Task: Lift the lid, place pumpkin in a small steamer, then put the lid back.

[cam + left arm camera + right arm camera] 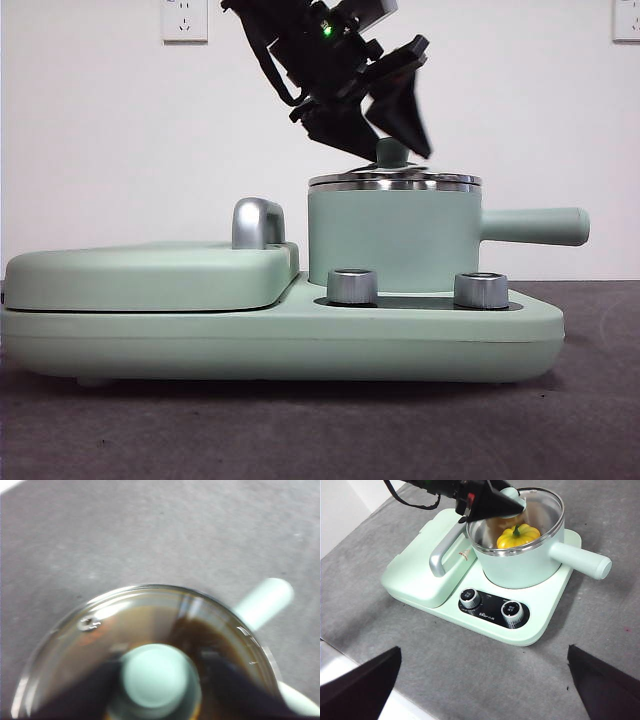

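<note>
The glass lid (395,181) lies flat on the steel rim of the mint-green small steamer (390,235). My left gripper (386,136) hangs just over the lid's mint knob (392,153). In the left wrist view its dark jaws stand on either side of the knob (157,677) with a thin gap, so it is open. Through the glass, the yellow pumpkin (518,536) with its green stem sits inside the steamer (520,570). My right gripper (485,680) is open and holds nothing, high above the table on the side of the silver knobs.
The steamer stands on a wide mint appliance base (300,330) with two silver knobs (352,286). Its long handle (535,226) sticks out sideways. A flat hinged cover (150,270) with a steel grip (257,222) lies beside the pot. Grey mat all around.
</note>
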